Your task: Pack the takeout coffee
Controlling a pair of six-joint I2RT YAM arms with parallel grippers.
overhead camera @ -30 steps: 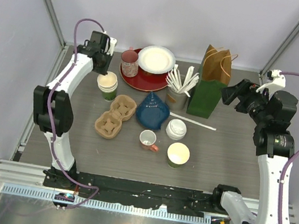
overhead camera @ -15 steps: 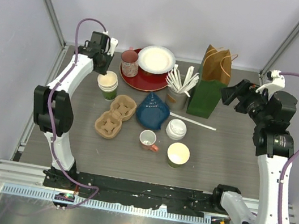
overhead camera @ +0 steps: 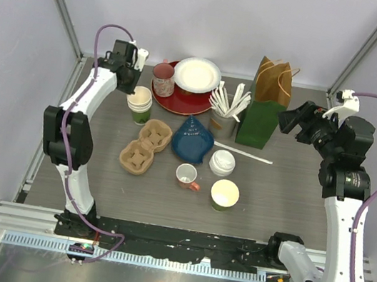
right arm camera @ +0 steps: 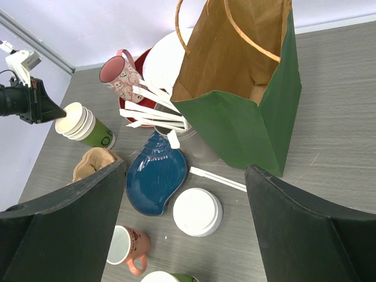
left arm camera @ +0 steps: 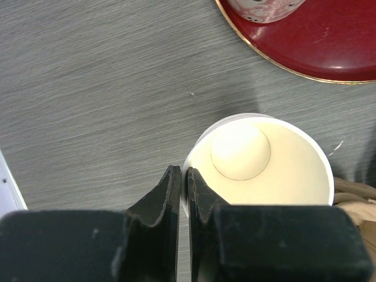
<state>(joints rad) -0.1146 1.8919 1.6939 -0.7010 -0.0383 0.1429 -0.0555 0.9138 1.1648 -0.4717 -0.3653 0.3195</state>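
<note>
Left gripper (overhead camera: 135, 90) (left arm camera: 183, 174) was pinched shut on the rim of the stacked green cups (overhead camera: 139, 104) (left arm camera: 264, 167): in the left wrist view, one finger was inside the cream wall and one outside, almost touching. We saw that stack at the back-left of the worktop (overhead camera: 288, 194), just beside the red plate (overhead camera: 181, 101) and behind the cardboard carrier (overhead camera: 143, 146). We couldn't tell whether it was lifted or resting on the worktop. Top cup was open, no lid. The single green cup (overhead camera: 224, 195) stood open near the front centre, with the white lids (overhead camera: 222, 162) (right arm camera: 197, 211) stacked just behind it, next to the blue dish (overhead camera: 191, 140). Right gripper (overhead camera: 290, 119) (right arm camera: 185, 170) was held in the air to the right of the green paper bag (overhead camera: 262, 113) (right arm camera: 247, 117), fingers spread wide with nothing between them. The bag stood upright with its mouth open.
</note>
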